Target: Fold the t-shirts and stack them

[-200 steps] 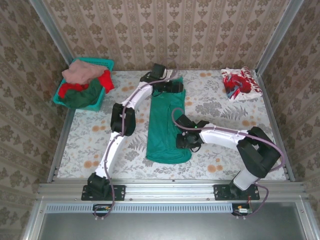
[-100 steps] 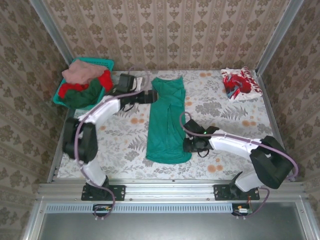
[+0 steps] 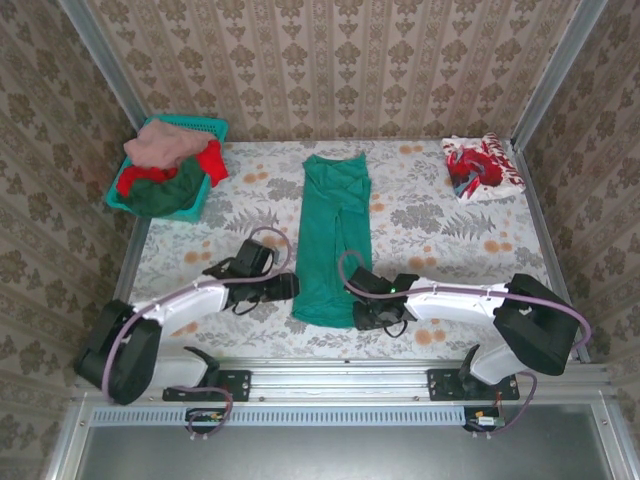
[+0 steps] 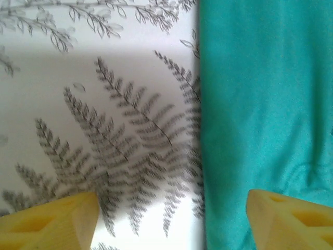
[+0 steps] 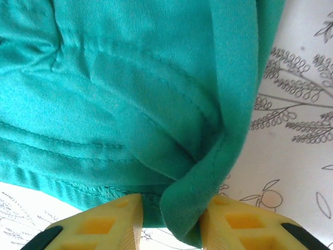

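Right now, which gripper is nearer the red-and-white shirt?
Right. The right gripper is part open over the green shirt's near right corner; the left gripper, open at its left edge, is farther from the red-and-white shirt.

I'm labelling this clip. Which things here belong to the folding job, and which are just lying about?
Job: teal-green shirt; red-and-white shirt; salmon-pink shirt; red shirt; dark green shirt.
Lying about: teal basket, merely holding shirts; floral table.

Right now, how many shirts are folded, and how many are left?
One red-and-white shirt looks folded at the far right corner. The green shirt is a long strip mid-table; the right gripper is part open at its near hem, the left gripper open at its edge. A pile of shirts sits in the basket.
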